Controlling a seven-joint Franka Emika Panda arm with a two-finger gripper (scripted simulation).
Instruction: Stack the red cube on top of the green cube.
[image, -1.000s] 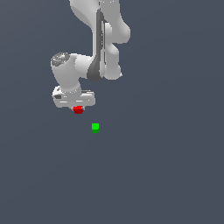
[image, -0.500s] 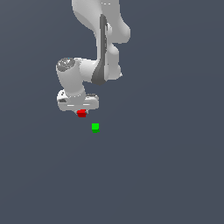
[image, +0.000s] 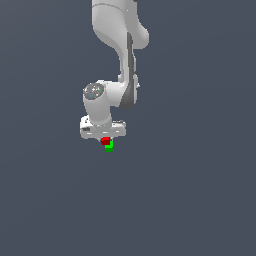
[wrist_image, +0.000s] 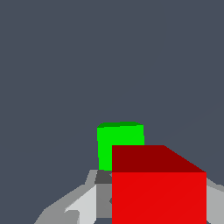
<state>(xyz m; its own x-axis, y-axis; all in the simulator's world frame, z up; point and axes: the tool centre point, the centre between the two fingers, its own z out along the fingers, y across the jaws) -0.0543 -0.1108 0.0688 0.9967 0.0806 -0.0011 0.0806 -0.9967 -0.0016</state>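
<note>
Relocated since the earlier frame: gripper (image: 105, 141), clamped on the red cube (image: 105, 141), carried it from well apart to just above the green cube (image: 109, 147). Contact between cubes could not be confirmed. Item judged rigid, light; held by opposite flat sides.

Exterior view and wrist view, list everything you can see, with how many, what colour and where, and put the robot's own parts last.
red cube: one, bright red, between the end effector's fingers, just above and toward the exterior view's left of the green one.
green cube: one, bright green, on the floor, partly hidden behind the red cube in both views.
floor: one, plain dark grey-blue, filling the background.
arm: one, white with grey joints, coming down from the top of the exterior view.
end effector: one, white, shut on the red cube.
</note>
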